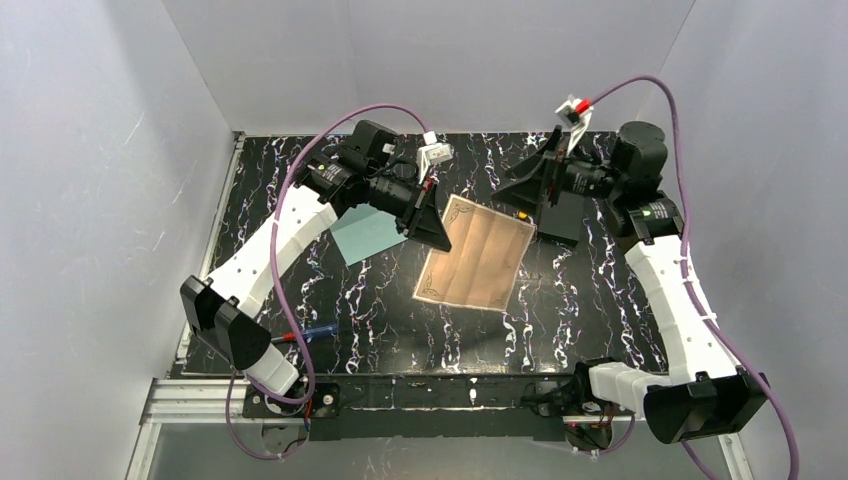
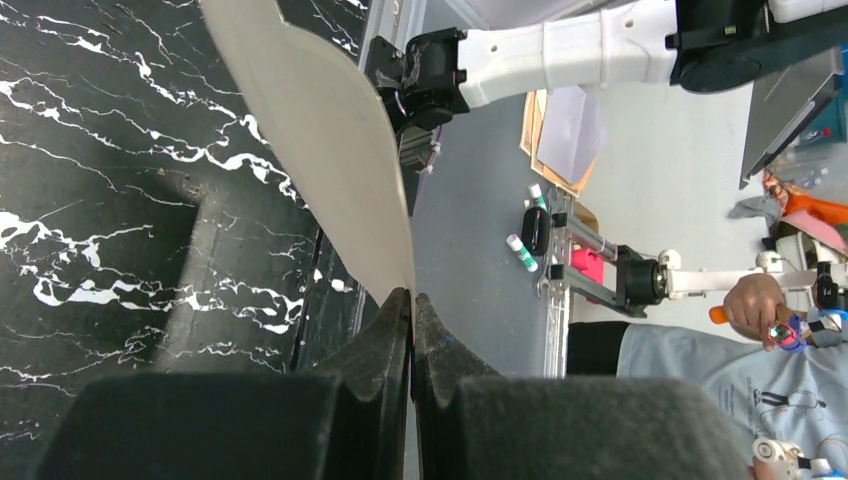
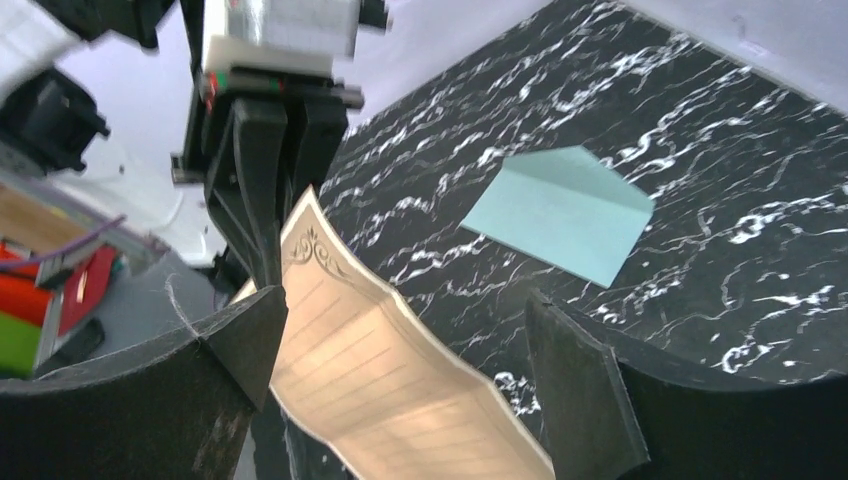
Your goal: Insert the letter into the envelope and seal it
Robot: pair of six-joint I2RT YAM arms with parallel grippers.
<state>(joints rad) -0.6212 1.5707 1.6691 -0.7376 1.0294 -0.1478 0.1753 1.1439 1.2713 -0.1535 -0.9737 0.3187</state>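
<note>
Hides envelope (image 1: 362,238) corner behind left gripper (image 2: 412,300), clamped on letter (image 1: 478,262) edge; holds right gripper (image 3: 405,305) wide open above black marbled table (image 1: 380,320), white walls (image 1: 100,150) around.

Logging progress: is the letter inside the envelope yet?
Out. The letter is spread open, pinched at a corner by the left hand; the envelope lies apart.

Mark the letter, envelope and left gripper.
letter (image 1: 478,255), top view, sheet centre.
envelope (image 3: 560,213), right wrist view, body centre.
left gripper (image 2: 412,297), left wrist view, between fingertips.
</note>
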